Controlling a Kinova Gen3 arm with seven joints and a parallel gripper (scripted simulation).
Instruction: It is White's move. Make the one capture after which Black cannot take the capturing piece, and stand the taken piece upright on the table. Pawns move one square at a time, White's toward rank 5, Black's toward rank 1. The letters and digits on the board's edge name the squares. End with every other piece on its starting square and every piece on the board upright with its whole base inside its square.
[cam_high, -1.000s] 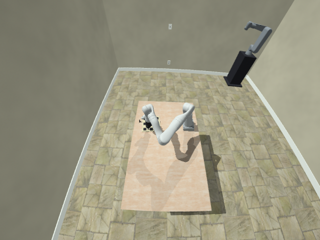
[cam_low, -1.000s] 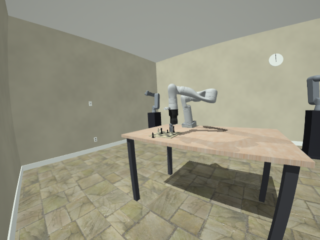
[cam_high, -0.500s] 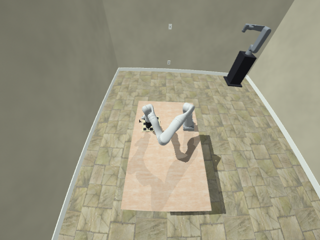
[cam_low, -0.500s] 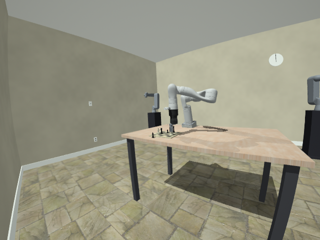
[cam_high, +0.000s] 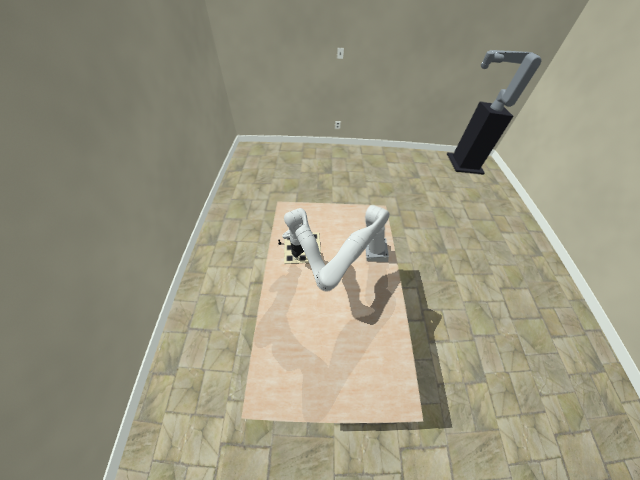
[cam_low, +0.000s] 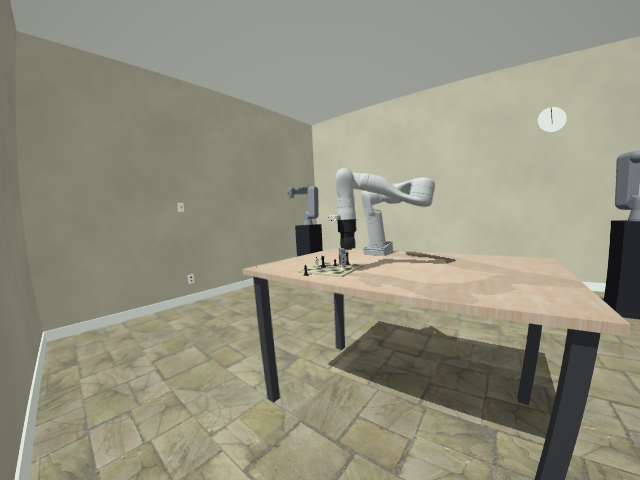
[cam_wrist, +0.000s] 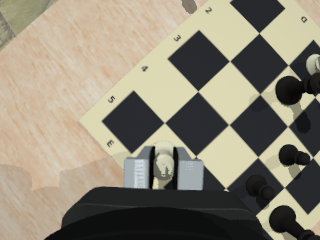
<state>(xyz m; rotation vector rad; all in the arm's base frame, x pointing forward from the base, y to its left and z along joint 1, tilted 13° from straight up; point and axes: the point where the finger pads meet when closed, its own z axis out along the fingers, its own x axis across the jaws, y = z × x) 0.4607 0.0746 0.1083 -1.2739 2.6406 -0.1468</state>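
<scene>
In the wrist view my gripper (cam_wrist: 163, 161) is shut on a small white piece (cam_wrist: 162, 163), held low over the near edge of the chessboard (cam_wrist: 227, 87). Several black pieces (cam_wrist: 294, 87) stand on the board's right side, and another white piece (cam_wrist: 312, 64) sits at the right edge. In the exterior view the gripper (cam_low: 343, 255) is down at the board (cam_low: 330, 268), with the black pawn (cam_low: 306, 270) on the table to the left. The top view shows the board (cam_high: 303, 254) mostly hidden under the arm.
The arm's base (cam_low: 377, 248) stands behind the board. Other arms on black pedestals (cam_low: 308, 237) stand off the table.
</scene>
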